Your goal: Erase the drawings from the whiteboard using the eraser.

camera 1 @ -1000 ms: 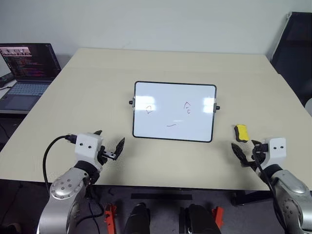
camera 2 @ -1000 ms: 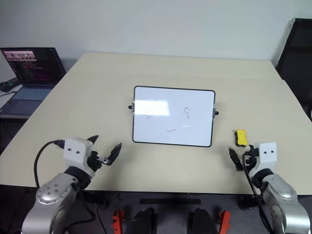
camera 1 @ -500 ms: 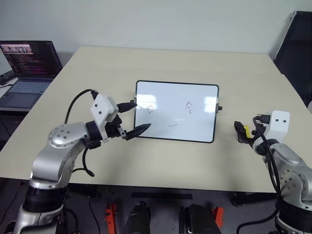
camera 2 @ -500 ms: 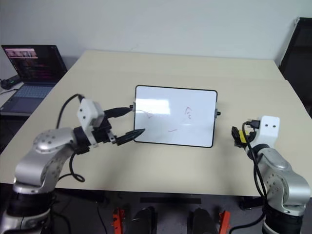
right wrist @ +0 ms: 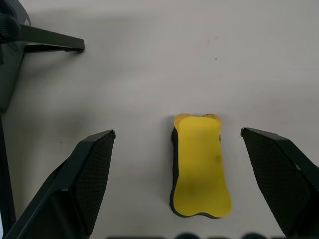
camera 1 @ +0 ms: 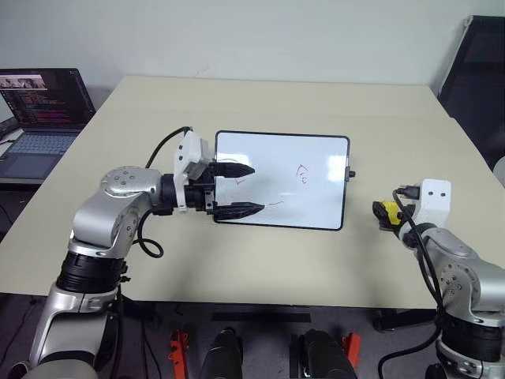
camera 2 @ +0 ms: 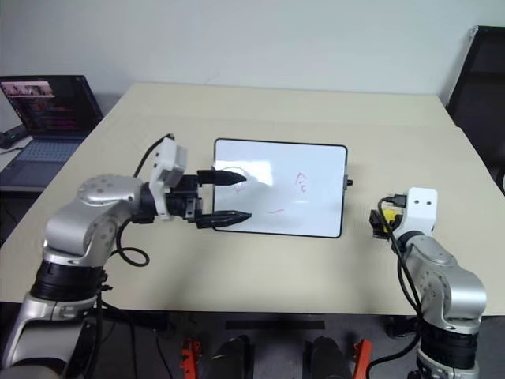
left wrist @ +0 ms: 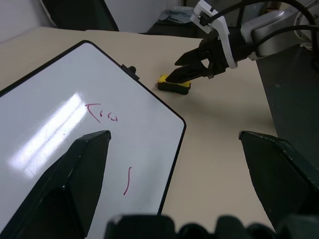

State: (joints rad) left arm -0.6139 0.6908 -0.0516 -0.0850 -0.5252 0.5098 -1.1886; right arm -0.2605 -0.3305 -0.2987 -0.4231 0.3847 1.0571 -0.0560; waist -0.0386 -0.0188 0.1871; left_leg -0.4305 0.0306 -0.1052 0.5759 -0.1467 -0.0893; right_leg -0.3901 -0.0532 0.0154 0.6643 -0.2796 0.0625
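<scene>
On the beige table (camera 1: 260, 103), near its middle, the whiteboard (camera 1: 316, 154) lies flat with its long axis running left to right and a small black knob (camera 1: 351, 174) on its right short side. Three red drawings (camera 1: 302, 174) sit on the white surface: one toward the right, one low in the middle, one on the left partly covered by a finger. The eraser (right wrist: 199, 164) lies on the table to the right of the whiteboard, well apart from it, yellow face up, dark underside showing only as a thin edge. Its long axis runs roughly toward and away from the robot.

The left gripper (camera 1: 241, 189) hangs over the whiteboard's left end, pointing right, fingers spread wide with nothing between them. The right gripper (left wrist: 192, 69) hangs over the eraser, fingers wide apart on either side of it, not gripping it.

From the head views the eraser is mostly hidden behind the right wrist. An open laptop (camera 1: 43, 106) stands on a lower desk at far left, cut off by the frame. A pale wall runs behind the table.
</scene>
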